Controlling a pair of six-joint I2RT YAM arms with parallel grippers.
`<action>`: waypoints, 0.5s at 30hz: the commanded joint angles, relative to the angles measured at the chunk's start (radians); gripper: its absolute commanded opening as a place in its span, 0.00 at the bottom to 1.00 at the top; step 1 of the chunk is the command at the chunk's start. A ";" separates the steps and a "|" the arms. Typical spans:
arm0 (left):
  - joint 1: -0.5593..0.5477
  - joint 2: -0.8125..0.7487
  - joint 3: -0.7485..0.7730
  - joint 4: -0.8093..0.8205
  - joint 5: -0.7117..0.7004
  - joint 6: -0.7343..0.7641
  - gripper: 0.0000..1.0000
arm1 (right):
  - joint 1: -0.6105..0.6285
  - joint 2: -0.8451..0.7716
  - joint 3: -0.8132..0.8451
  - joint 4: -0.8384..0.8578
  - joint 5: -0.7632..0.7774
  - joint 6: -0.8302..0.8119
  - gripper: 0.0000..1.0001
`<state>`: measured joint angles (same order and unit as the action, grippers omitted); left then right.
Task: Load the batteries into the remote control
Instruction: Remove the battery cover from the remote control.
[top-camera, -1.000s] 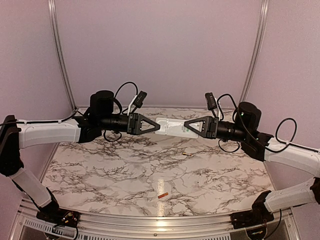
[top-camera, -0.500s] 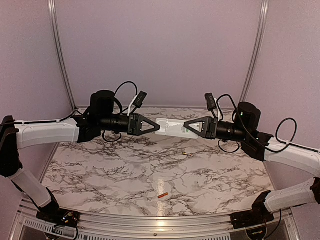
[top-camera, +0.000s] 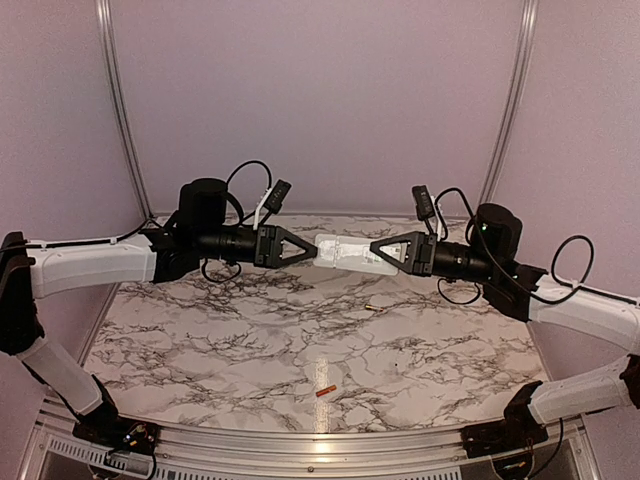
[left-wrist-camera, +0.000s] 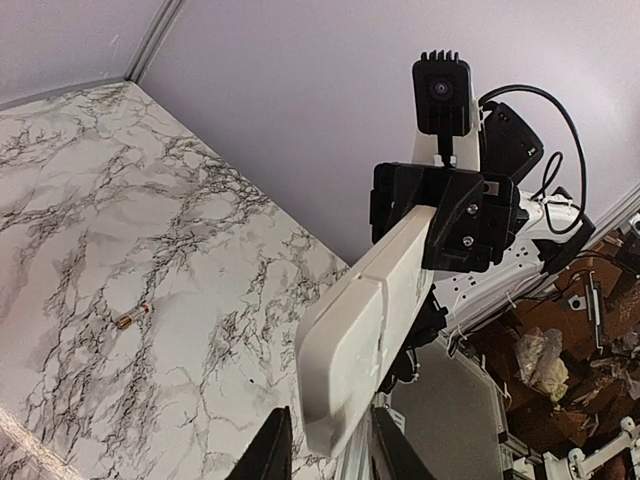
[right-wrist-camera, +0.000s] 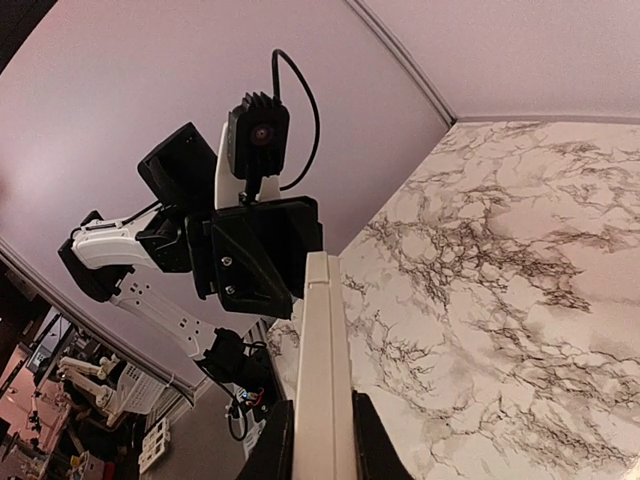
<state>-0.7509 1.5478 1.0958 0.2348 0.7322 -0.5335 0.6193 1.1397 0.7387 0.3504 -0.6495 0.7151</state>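
The white remote control (top-camera: 345, 252) hangs level in the air above the far part of the table, between the two grippers. My right gripper (top-camera: 375, 255) is shut on its right end; in the right wrist view the fingers pinch the thin remote (right-wrist-camera: 322, 380) edge-on. My left gripper (top-camera: 312, 250) stands open round the left end. In the left wrist view its fingers flank the remote (left-wrist-camera: 360, 340) with a gap on one side. An orange-copper battery (top-camera: 326, 390) lies near the front edge and doesn't show in the left wrist view. A yellowish battery (top-camera: 375, 307) lies right of centre.
The marble table (top-camera: 220, 340) has a metal rail (top-camera: 320, 445) along its near edge. Lilac walls close the back and both sides. Cables loop off both wrists near the remote.
My left gripper's jaws have spread apart off the remote's left end. The remote and the right gripper have shifted slightly to the right. Both batteries lie where they were.
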 joint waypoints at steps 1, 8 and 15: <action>0.019 -0.019 0.018 -0.006 -0.025 0.004 0.25 | -0.023 -0.002 0.018 0.002 0.021 0.012 0.00; 0.019 -0.009 0.022 -0.005 -0.019 -0.001 0.23 | -0.022 0.003 0.015 0.014 0.011 0.016 0.00; 0.020 0.015 0.042 -0.012 -0.020 -0.012 0.37 | -0.023 0.004 0.016 0.030 -0.006 0.026 0.00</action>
<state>-0.7319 1.5486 1.0988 0.2329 0.7139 -0.5430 0.6041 1.1408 0.7387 0.3435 -0.6426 0.7303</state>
